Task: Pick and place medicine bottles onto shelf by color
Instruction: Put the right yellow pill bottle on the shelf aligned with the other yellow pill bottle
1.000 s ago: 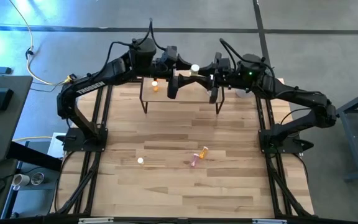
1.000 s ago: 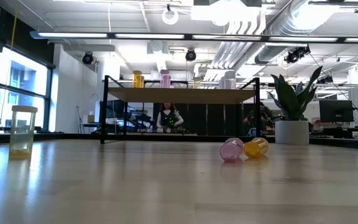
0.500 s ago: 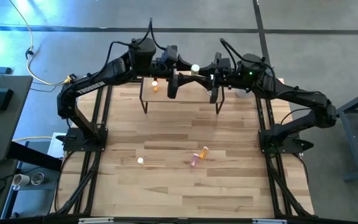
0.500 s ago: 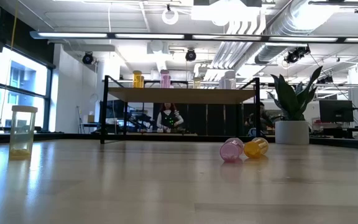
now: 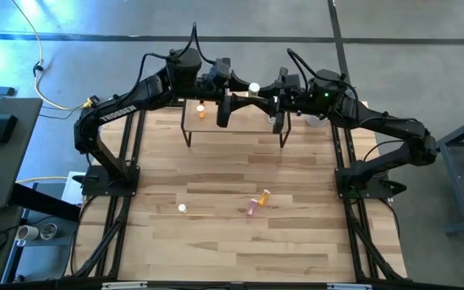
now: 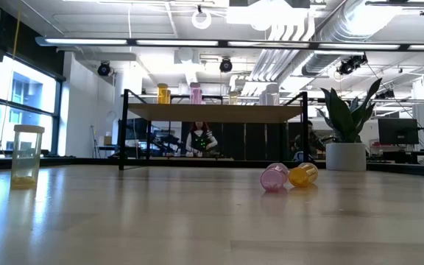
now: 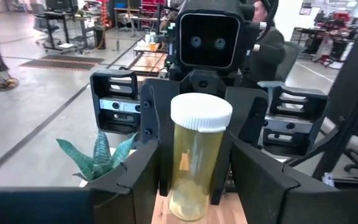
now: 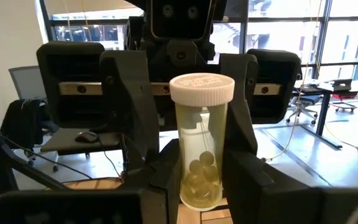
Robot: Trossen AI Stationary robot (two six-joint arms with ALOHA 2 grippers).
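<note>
Well in front of the shelf (image 6: 212, 112), on the desk (image 5: 232, 242), a clear bottle (image 6: 26, 154) stands upright toward the shelf's left end. A pink bottle (image 6: 274, 177) and a yellow bottle (image 6: 302, 174) lie on their sides touching each other, nearer its right half. These three are not yet sorted, I judge.

On the shelf itself several bottles stand in a row, an orange-yellow one (image 6: 163, 93) beside a pink one (image 6: 196, 93) — probably grouped by color.

Above the shelf's far edge the two arms meet around one pale yellow bottle (image 5: 253, 88), upright, its base in the air, well above the board. The right gripper (image 8: 201, 180) has its jaws clamped on it. The left gripper (image 7: 197, 186) faces it with jaws apart on both sides of the bottle — it looks like a handover, or steadying.
</note>
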